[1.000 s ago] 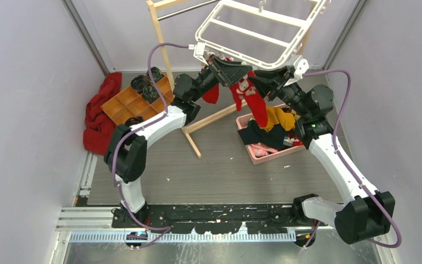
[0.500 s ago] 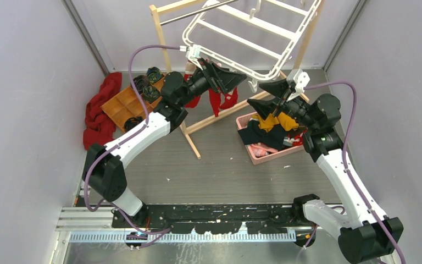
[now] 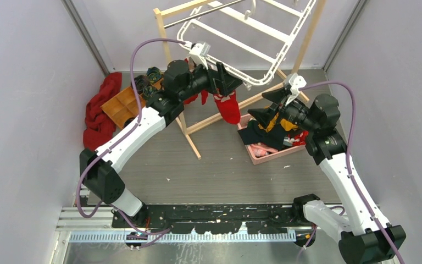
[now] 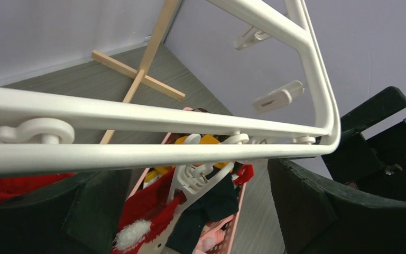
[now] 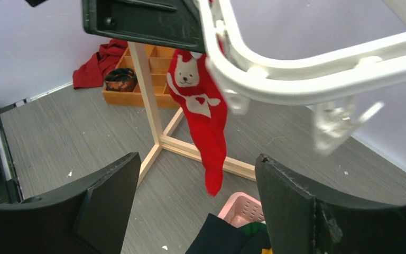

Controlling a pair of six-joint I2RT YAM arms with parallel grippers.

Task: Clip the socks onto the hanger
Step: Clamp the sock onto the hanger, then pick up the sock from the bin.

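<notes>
The white hanger (image 3: 240,44) hangs tilted from the wooden rack. A red sock (image 3: 228,109) with a white bear pattern hangs from a clip on its near rail. My left gripper (image 3: 232,82) is up at that rail, jaws open. In the left wrist view the hanger rails (image 4: 137,114) cross above the gripper (image 4: 193,177), with a white clip (image 4: 198,177) pinching the sock cuff (image 4: 142,203). My right gripper (image 3: 261,104) is open and empty, right of the sock. Its view shows the gripper (image 5: 196,164), the sock (image 5: 203,111) and the hanger (image 5: 306,79).
A pink basket (image 3: 264,157) with mustard and dark garments sits below my right gripper. The wooden rack (image 3: 167,49) stands behind the left arm. A wooden compartment tray (image 3: 123,104) and a dark red cloth (image 3: 99,110) lie at the left wall.
My right gripper has drawn back from the sock and down. The hanger has swung left, and the left gripper has moved down. The sock now hangs free from its clip.
</notes>
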